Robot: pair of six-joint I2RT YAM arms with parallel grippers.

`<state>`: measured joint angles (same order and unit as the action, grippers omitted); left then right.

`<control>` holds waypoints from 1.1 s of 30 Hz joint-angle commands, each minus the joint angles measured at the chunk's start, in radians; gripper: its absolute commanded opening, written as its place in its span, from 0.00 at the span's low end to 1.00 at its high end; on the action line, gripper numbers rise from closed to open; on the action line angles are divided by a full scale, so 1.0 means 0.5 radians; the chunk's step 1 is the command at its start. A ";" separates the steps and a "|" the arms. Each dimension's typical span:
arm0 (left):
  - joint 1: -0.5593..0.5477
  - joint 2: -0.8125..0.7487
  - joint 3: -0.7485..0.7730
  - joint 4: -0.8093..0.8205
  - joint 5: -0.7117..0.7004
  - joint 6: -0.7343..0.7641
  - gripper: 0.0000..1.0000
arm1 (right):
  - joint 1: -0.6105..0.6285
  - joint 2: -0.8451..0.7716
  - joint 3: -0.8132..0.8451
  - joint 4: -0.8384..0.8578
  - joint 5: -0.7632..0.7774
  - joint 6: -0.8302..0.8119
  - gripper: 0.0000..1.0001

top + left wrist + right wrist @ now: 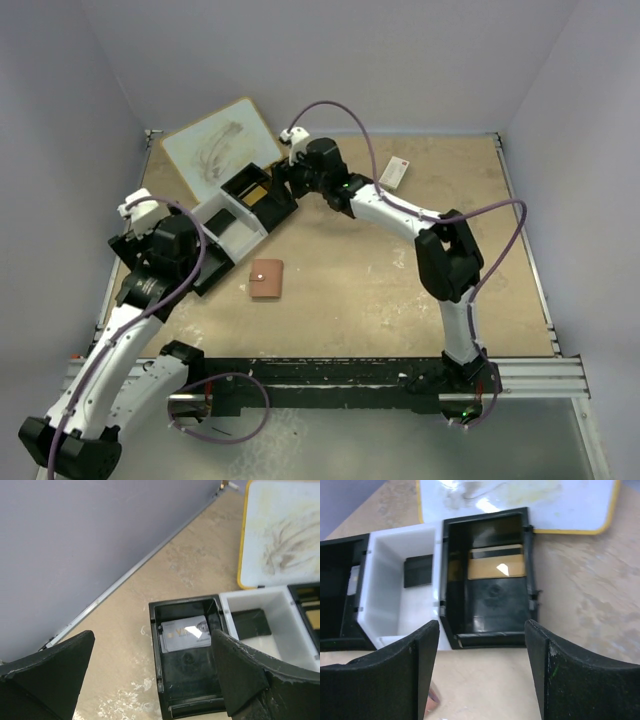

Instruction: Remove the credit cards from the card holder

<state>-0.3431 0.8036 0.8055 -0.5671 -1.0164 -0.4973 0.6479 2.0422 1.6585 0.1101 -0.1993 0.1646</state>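
The card holder (266, 279) lies closed on the table, salmon-tan with its white snap up, apart from both grippers. One silvery credit card (186, 634) lies in the tray's left black compartment. A dark card (418, 571) sits in the white middle compartment. A tan card with a black stripe (496, 562) rests in the right black compartment. My left gripper (154, 636) is open over the left compartment's near end, holding nothing. My right gripper (481, 625) is open just short of the right compartment, with only bare table between its fingers.
The black-and-white three-compartment tray (245, 228) runs diagonally at the back left. A yellow-rimmed whiteboard (220, 145) lies behind it. A white packet with a red end (394, 172) sits beside the right arm. The purple wall is close on the left.
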 commanded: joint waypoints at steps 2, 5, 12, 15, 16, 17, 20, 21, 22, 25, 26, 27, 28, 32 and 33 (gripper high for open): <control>-0.007 -0.241 -0.006 0.076 -0.178 -0.047 0.97 | 0.098 0.175 0.249 0.010 -0.093 -0.009 0.72; -0.009 -0.272 -0.007 0.081 -0.191 -0.046 0.96 | 0.185 0.262 0.341 -0.039 0.001 -0.010 0.71; -0.009 -0.205 0.025 0.042 -0.175 -0.036 0.96 | 0.284 0.416 0.506 -0.113 0.109 -0.044 0.65; -0.010 -0.215 0.032 0.032 -0.179 -0.033 0.96 | 0.310 0.440 0.514 -0.095 0.128 -0.041 0.63; -0.008 -0.222 0.024 0.037 -0.188 -0.033 0.96 | 0.318 0.453 0.535 -0.103 0.135 -0.037 0.61; -0.010 -0.233 0.020 0.041 -0.191 -0.033 0.96 | 0.327 0.467 0.550 -0.111 0.141 -0.036 0.60; -0.007 -0.240 0.012 0.048 -0.191 -0.026 0.96 | 0.352 0.515 0.604 -0.137 0.154 -0.035 0.56; -0.010 -0.237 0.012 0.048 -0.194 -0.023 0.96 | 0.359 0.533 0.630 -0.152 0.162 -0.036 0.56; -0.010 -0.231 0.010 0.051 -0.194 -0.022 0.96 | 0.365 0.554 0.659 -0.172 0.181 -0.035 0.56; -0.008 -0.216 0.022 0.057 -0.170 0.005 0.96 | 0.381 0.594 0.718 -0.203 0.277 -0.030 0.55; -0.009 -0.214 0.026 0.056 -0.167 0.010 0.96 | 0.385 0.601 0.739 -0.211 0.305 -0.017 0.53; -0.010 -0.218 0.026 0.054 -0.172 0.012 0.96 | 0.385 0.616 0.760 -0.220 0.331 0.000 0.50; -0.006 -0.219 0.027 0.050 -0.182 0.012 0.96 | 0.385 0.636 0.786 -0.233 0.341 0.012 0.49; -0.005 -0.246 0.020 0.039 -0.223 0.002 0.96 | 0.395 0.719 0.883 -0.320 0.422 0.068 0.44; -0.005 -0.249 0.016 0.044 -0.219 0.001 0.96 | 0.397 0.728 0.878 -0.314 0.418 0.071 0.43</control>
<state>-0.3431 0.6933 0.8051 -0.5632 -1.0939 -0.5045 0.8406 2.3962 2.0418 -0.0212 -0.0441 0.1722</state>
